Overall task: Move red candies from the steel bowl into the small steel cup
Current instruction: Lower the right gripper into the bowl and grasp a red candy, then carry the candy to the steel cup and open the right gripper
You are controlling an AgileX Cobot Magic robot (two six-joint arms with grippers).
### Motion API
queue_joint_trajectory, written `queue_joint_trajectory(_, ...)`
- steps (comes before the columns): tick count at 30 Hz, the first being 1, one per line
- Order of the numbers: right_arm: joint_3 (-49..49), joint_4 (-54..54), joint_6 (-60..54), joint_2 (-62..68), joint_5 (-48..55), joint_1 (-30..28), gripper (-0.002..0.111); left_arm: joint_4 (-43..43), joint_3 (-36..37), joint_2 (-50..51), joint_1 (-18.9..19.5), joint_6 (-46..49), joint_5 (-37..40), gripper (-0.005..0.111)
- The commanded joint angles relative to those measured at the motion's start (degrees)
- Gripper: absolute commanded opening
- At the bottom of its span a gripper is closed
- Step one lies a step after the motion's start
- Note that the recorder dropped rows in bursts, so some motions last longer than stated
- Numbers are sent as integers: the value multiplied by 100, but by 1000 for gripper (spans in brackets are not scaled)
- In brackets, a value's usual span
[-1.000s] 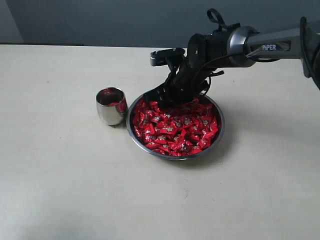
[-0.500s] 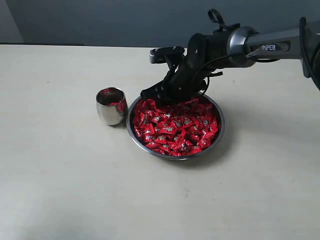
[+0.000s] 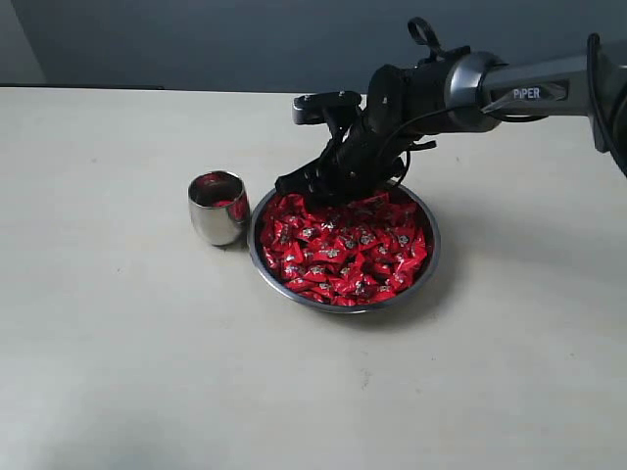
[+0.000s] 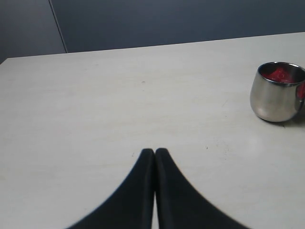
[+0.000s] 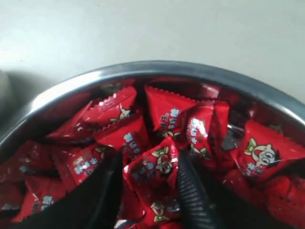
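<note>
Over the far rim of the bowl (image 3: 343, 306), our right gripper (image 3: 294, 183) has its half-spread jaws around one candy, not yet closed on it. We see the cup (image 3: 217, 208) leftward of it in the exterior view, just beside the bowl, so the carry is short and sideways.

Exterior: high, oblique, whole table (image 3: 118, 372). Left wrist: low, shares cup (image 4: 276, 93). Right wrist: close over bowl (image 5: 143, 67).
</note>
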Motion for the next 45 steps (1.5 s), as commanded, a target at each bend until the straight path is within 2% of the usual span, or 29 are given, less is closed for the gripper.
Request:
queue_joint_trajectory(1, 34, -23, -32, 76, -9, -23, 38, 11, -48, -27, -31, -7, -28, 0)
queue_joint_trajectory(6, 34, -23, -42, 195, -29, -23, 37, 11, -48, -27, -31, -7, -28, 0)
queue_joint_trajectory(8, 34, -23, -41, 195, -29, -23, 34, 11, -48, -27, -31, -7, -28, 0)
queue_joint_trajectory(17, 34, -198, -41, -108, 32, -23, -1, 11, -48, -27, -31, -7, -28, 0)
queue_joint_trajectory(27, 34, -233, -41, -755, 423, 95, -1, 11, -48, -27, -31, -7, -28, 0)
queue_joint_trajectory(35, 11, 340, -937, -991, -447, 1054, -1, 11, -48, -27, -31, -7, -28, 0)
queue_joint_trajectory(39, -2, 351, -937, -896, -710, 1112, -1, 11, -48, -27, -31, -7, -28, 0)
queue_joint_trajectory(45, -476, 517, -937, -534, -503, 1112, -1, 11, -48, -27, -31, -7, -28, 0)
